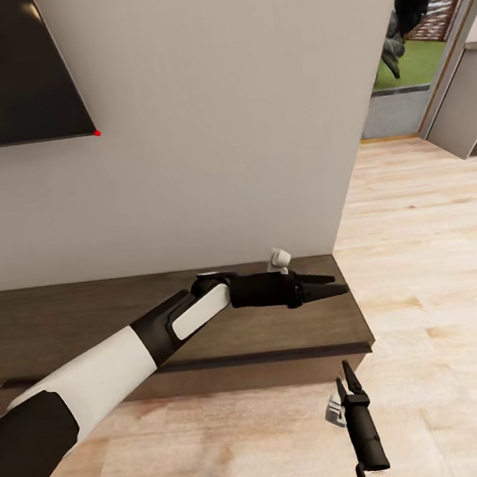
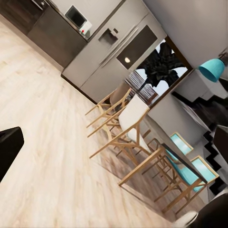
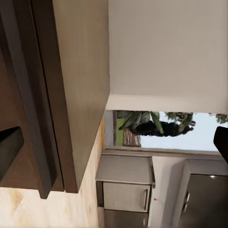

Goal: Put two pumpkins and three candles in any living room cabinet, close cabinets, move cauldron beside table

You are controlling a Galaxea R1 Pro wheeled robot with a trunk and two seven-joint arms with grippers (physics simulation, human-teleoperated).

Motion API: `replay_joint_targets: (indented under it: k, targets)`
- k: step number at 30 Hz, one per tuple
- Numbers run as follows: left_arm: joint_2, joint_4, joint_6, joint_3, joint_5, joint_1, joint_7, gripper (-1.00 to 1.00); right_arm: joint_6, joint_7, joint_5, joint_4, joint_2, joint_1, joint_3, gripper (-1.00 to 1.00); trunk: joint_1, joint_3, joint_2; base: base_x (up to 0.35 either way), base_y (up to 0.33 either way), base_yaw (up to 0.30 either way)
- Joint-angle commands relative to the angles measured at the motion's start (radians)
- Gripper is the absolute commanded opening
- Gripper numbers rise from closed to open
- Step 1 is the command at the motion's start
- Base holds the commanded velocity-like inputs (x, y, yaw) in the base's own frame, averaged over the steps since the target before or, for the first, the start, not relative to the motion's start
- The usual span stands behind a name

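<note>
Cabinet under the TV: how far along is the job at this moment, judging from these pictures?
Done: the long dark cabinet looks closed, its front flush, though what it holds is hidden. In hand: nothing; the left hand hangs over the cabinet top with its fingers wide open and empty, and the right hand stands low before the front edge, also empty. Left: pumpkins, candles and cauldron cannot be checked, so their steps stay unconfirmed.

Dark brown wood-grain cabinet (image 1: 297,329) is sitting under a black TV (image 1: 2,70), pale plank floor (image 1: 436,241) showing, chairs (image 2: 190,173) sporting teal seats.
</note>
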Motion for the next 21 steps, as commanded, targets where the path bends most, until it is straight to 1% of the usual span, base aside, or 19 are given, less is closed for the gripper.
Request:
replay_joint_targets:
  k: [1,8,21]
  targets:
    - [-0.001,0.001,0.000,0.000,0.000,0.000,0.000,1.00,-0.011,0.001,-0.001,0.000,-0.005,-0.004,0.001,1.00,0.004,-0.003,-0.007,0.000,0.000,0.000]
    - [-0.003,0.002,0.001,0.000,0.000,0.000,0.000,1.00,-0.033,0.003,-0.001,0.001,-0.011,-0.009,0.001,1.00,0.031,-0.025,-0.056,0.000,0.000,0.000]
    - [-0.003,0.003,0.001,0.000,0.000,0.000,0.000,1.00,-0.033,0.002,-0.001,0.005,-0.002,-0.009,0.000,1.00,0.081,-0.066,-0.147,0.000,0.000,0.000]
